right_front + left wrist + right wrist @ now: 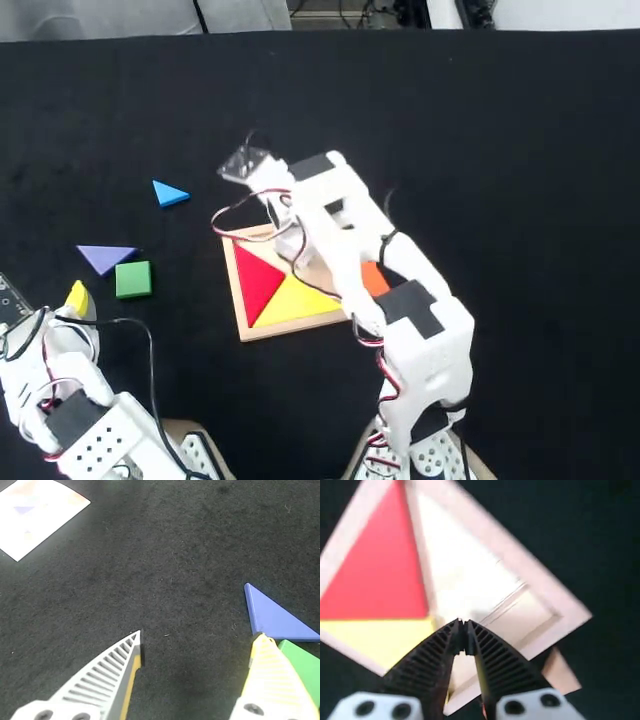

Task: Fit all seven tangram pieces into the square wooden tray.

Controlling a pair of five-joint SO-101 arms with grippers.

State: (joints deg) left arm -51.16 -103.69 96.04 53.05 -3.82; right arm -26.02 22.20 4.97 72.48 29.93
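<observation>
Black, faintly fuzzy cloth covers the counter (pixel 520 150). Near its middle lies the square wooden tray (pixel 290 326), pale-rimmed, holding a large red triangle (pixel 257 283) and a large yellow triangle (pixel 297 300) edge to edge. An orange piece (pixel 375 279) shows partly behind the white right arm. The right end effector (pixel 463 625), its black ribbed fingers pressed together, hangs over the tray's bare floor. Well apart from the tray lie a small blue triangle (pixel 170 193), a purple triangle (pixel 272 617) and a green square (pixel 305 662), the last two just beside each other. The left end effector (pixel 200 637) is spread, with its yellow ribbed finger (pixel 272 675) by the purple triangle's edge.
</observation>
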